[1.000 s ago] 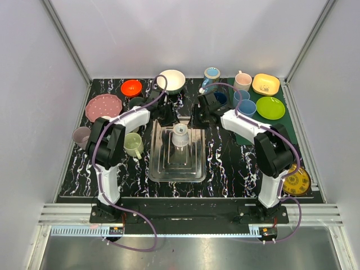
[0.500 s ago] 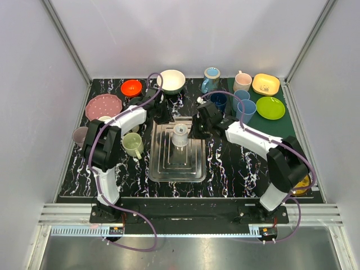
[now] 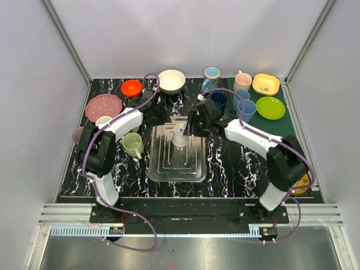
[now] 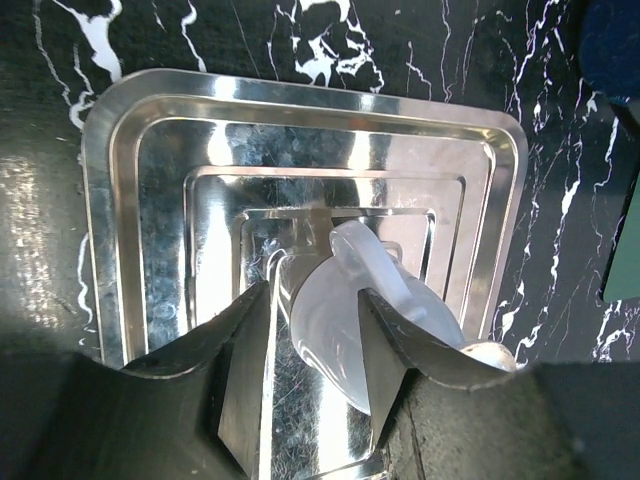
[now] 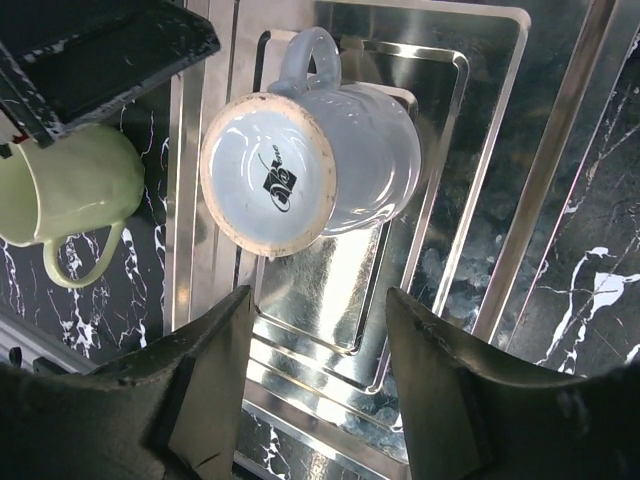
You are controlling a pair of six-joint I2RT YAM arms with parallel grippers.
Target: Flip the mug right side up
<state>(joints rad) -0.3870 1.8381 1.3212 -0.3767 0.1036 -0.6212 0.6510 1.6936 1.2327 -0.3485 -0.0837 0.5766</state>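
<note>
A pale blue mug (image 3: 180, 135) stands upside down in the middle of a steel tray (image 3: 156, 169). In the right wrist view the mug's base (image 5: 268, 175) with a dark logo faces the camera, and the handle points away. My right gripper (image 3: 195, 126) is open at the mug's right, fingers apart (image 5: 318, 295), the mug just beyond the tips. My left gripper (image 3: 162, 117) is open just left of the mug. In the left wrist view the mug (image 4: 340, 320) shows between and beyond the fingers (image 4: 312, 300), over the tray (image 4: 150, 150).
A green mug (image 3: 133, 144) lies left of the tray, also in the right wrist view (image 5: 70, 180). A white bowl (image 3: 171, 80), red bowl (image 3: 131, 87) and pink plate (image 3: 103, 107) stand far left. Blue cups (image 3: 246, 107), a pink mug (image 3: 242, 80), a green plate (image 3: 270, 107) stand right.
My right gripper has moved a little nearer, still at the mug's right side. My left gripper has drawn back a little to the left. The mug has not moved.
</note>
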